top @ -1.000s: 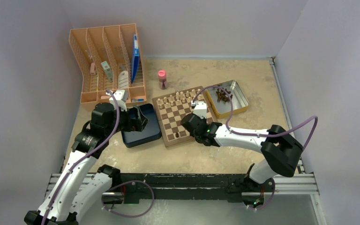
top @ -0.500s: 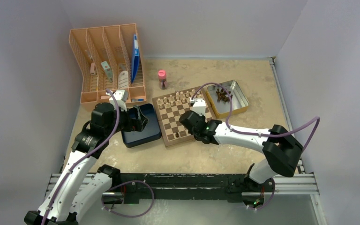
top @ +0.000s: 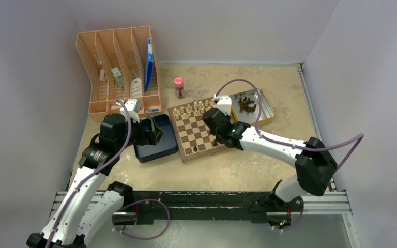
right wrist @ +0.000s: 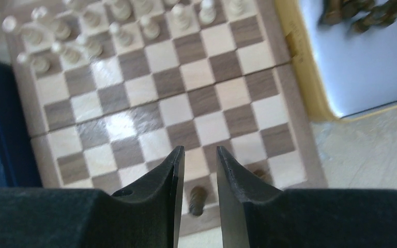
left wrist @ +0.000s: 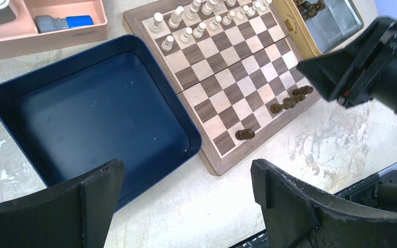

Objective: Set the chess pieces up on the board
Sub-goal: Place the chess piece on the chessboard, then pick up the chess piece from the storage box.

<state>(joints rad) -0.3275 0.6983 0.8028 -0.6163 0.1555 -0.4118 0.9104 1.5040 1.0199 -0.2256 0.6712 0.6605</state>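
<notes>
The board (top: 198,132) lies mid-table, with pale cream figures (top: 193,109) along its far rows. Several dark chess pieces (left wrist: 288,103) stand along its near right edge and one stands alone (left wrist: 245,134) near the near left corner. More dark pieces (top: 245,105) lie in the tin. My right gripper (top: 215,137) hovers over the board's near right part, its jaws slightly apart and empty (right wrist: 196,152); one dark piece (right wrist: 197,199) stands on the board below them. My left gripper (left wrist: 186,170) is wide open and empty, above the blue box.
A dark blue square box (top: 155,146) lies left of the board and touches it. A yellow-rimmed metal tin (top: 261,120) sits right of the board. An orange file rack (top: 116,67) stands at the back left, with a pink bottle (top: 178,87) behind the board.
My right gripper has drawn back from the board's near edge toward its far right side. The dark pieces stay on the board. The left arm has not moved.
</notes>
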